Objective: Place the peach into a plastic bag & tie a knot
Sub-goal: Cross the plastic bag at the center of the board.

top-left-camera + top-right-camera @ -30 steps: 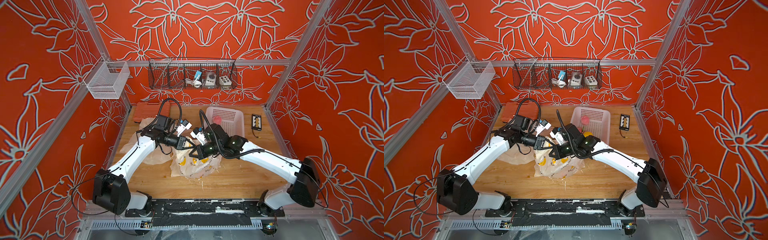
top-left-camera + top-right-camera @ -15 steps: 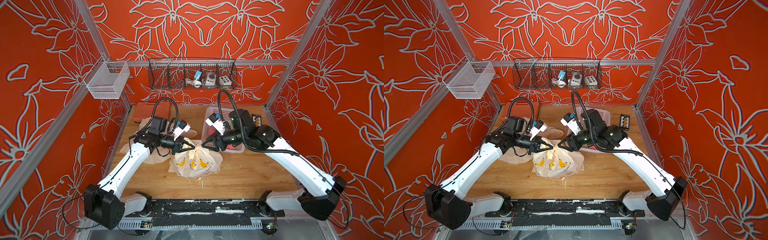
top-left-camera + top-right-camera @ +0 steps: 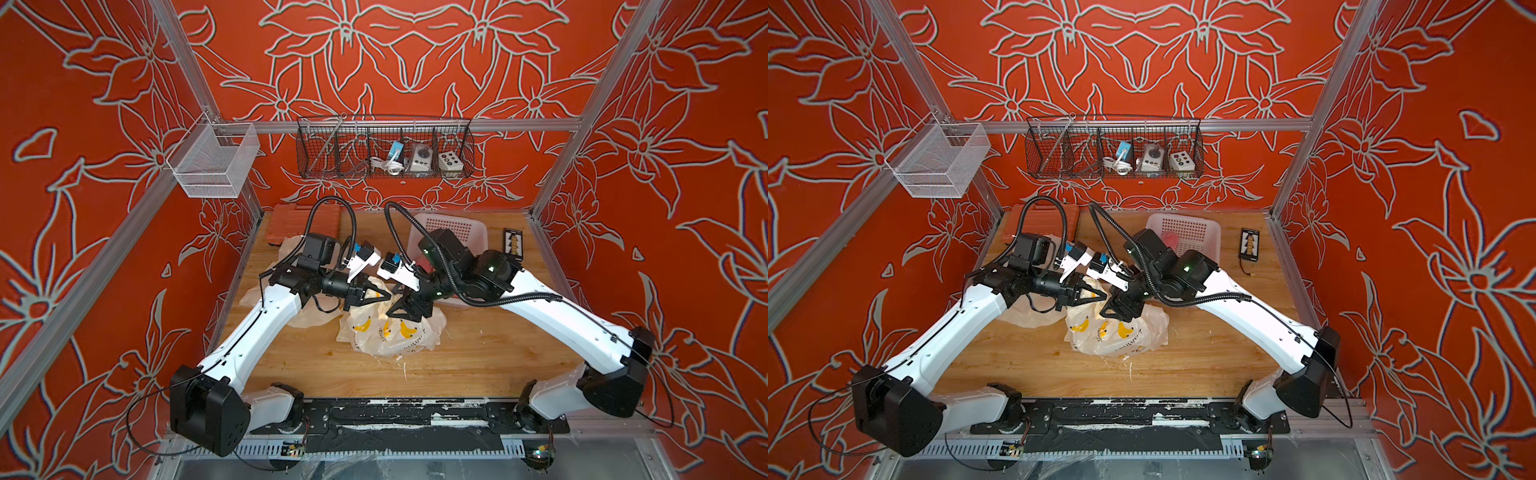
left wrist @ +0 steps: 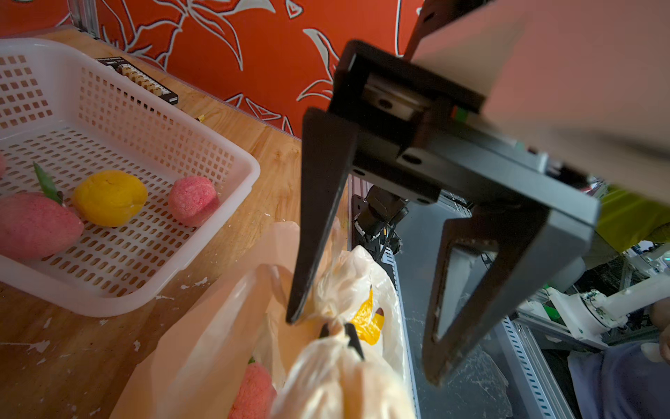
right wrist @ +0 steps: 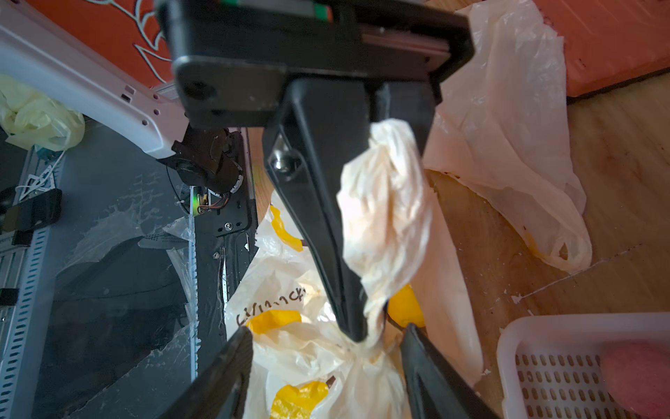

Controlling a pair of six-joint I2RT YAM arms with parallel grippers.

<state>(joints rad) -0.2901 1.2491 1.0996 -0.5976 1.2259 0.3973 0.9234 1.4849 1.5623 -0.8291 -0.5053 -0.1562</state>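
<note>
- Two pincers: left gripper (image 5: 358, 334) clamped on the twisted neck of the translucent banana-printed plastic bag (image 3: 390, 337), right gripper (image 4: 362, 348) spread astride it.
- Pink peach (image 4: 252, 393) lies inside, partly cut off.
- Brown lettering (image 5: 270, 303) stays unreadable.

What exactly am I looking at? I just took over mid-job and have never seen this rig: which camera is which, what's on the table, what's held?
Two white robot arms stand at the near edge of a wooden table; each ends in two black fingers. The two wide pictures come from one camera head overhead; the two close-ups come from a camera on each wrist. Mid-table lies a banana-printed plastic bag, and a pink peach shows inside it. The left arm's fingers are shut on the bag's twisted top. The right arm's fingers are open on either side of that twist, holding nothing. At the back right sits a white basket with more fruit; a second bag and an orange case lie back left.
</note>
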